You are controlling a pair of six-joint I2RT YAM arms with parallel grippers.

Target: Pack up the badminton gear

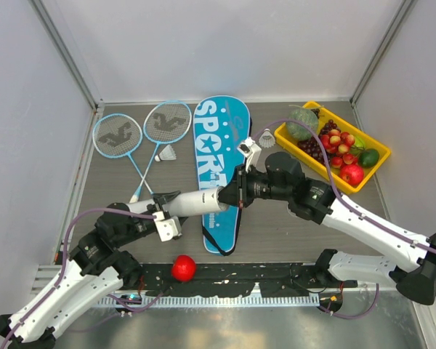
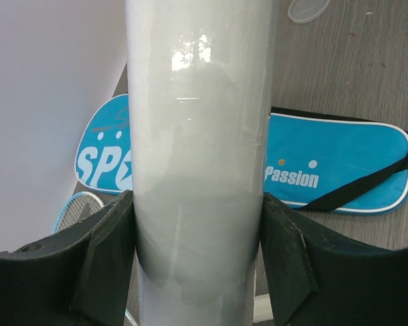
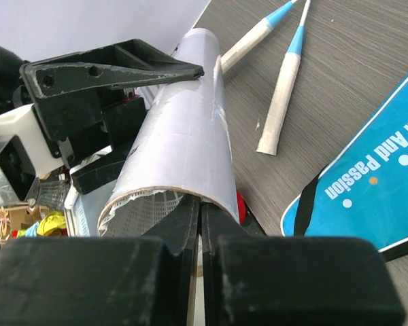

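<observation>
The white cardboard tube [image 1: 200,202] is held level over the table, across the lower part of the blue "SPORT" cover [image 1: 221,145]. My left gripper [image 1: 167,211] is shut on its left half; its fingers [image 2: 109,258] clamp both sides of the tube [image 2: 200,136]. My right gripper [image 1: 227,196] is at the tube's open mouth. Its tips [image 3: 202,210] are pressed together just inside the rim, on the white mesh skirt of a shuttlecock [image 3: 146,210] that sits in the mouth. Two light-blue rackets [image 1: 120,136] [image 1: 167,120] lie at the far left. Loose shuttlecocks lie by the rackets [image 1: 167,153] and by the tray [image 1: 267,137].
A yellow tray [image 1: 283,135] of fruit stands at the far right. A red ball [image 1: 183,267] lies at the near edge between the arm bases. The racket handles [image 3: 279,102] lie just beyond the tube. A round clear lid [image 2: 308,8] lies on the table.
</observation>
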